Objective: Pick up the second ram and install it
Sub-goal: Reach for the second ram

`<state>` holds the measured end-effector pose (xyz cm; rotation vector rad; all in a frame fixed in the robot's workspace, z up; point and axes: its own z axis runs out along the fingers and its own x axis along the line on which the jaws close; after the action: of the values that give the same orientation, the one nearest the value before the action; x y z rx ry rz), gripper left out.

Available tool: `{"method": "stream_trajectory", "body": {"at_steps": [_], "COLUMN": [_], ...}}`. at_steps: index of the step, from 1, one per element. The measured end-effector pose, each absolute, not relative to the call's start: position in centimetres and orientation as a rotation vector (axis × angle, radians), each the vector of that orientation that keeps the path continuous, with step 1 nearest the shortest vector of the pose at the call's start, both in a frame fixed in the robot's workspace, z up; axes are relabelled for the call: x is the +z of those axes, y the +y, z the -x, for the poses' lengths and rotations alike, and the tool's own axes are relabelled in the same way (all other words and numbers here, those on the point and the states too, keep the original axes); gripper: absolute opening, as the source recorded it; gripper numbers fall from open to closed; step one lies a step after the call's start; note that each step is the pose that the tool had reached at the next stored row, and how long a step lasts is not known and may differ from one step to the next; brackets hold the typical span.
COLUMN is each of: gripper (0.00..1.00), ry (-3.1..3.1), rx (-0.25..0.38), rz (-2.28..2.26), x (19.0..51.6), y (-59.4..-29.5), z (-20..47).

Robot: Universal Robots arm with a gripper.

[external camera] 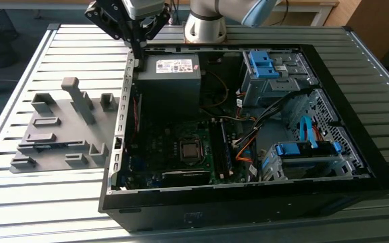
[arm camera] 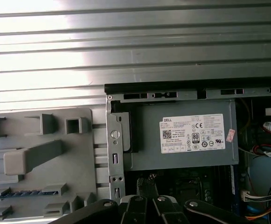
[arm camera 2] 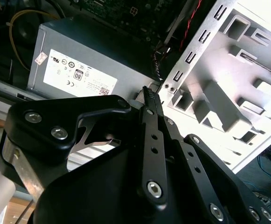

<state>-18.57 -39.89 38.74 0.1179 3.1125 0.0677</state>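
- In the exterior view the claw (external camera: 140, 56) hung over the back corner of the open computer case (external camera: 248, 202), just beside the power supply (external camera: 170, 76). Its fingers looked clenched together, with nothing between them.
- In the same view the second ram (external camera: 44, 147) stood on its edge in a slot of the grey fixture (external camera: 73, 136), which lay on the table (external camera: 18, 202) outside the case. From the claw it lay toward the exterior view's left and toward the near side of the table, well apart. The tall post (external camera: 81, 101) of the fixture stood roughly between them. The long axis of the second ram ran about along the exterior view's left-to-right, parallel to the long side of the case.
- In the second wrist view the claw (arm camera 2: 147, 92) showed two black fingers meeting at the tip and holding nothing, above the wall of the case. A thin strip in a slot beyond the post was probably the second ram (arm camera 2: 255, 59), but I could not tell for sure.
- In the first wrist view the clenched claw (arm camera: 147, 186) was at the case edge by the power supply. The second ram (arm camera: 23, 193) showed as a dark bluish strip in its slot, off to the fixture side and not under the claw.
- To my judgement, the second ram was not yet picked up.
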Motion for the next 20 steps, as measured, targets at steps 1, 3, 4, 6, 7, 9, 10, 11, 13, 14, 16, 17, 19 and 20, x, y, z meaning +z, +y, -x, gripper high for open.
{"method": "stream_trajectory", "body": {"at_steps": [1,3,4,6,7,9,10,11,13,14,16,17,19,20], "gripper": [0.11,0.11,0.11,0.11,0.11,0.11,0.11,0.11,0.11,0.11,0.11,0.11,0.11,0.11], "ry": [3.113,3.112,3.112,3.112,3.112,3.112,3.113,3.113,3.113,3.112,3.112,3.112,3.113,3.112], "rx": [0.068,0.068,0.068,0.068,0.068,0.068,0.068,0.068,0.068,0.068,0.068,0.068,0.068,0.068], "rz": [-0.118,-0.118,-0.118,-0.118,-0.118,-0.118,-0.118,-0.118,-0.118,-0.118,-0.118,-0.118,-0.118,-0.118], "x": [38.74,38.72,38.72,38.71,38.70,38.69,38.69,38.69,38.68,38.67,38.66,38.65,38.64,38.64], "y": [-39.89,-39.89,-39.89,-39.89,-39.89,-39.89,-39.89,-39.89,-39.89,-39.89,-39.89,-39.89,-39.89,-39.89], "z": [18.60,18.64,18.67,18.73,18.75,18.80,18.82,18.86,18.91,18.94,18.99,19.01,19.07,19.09]}}
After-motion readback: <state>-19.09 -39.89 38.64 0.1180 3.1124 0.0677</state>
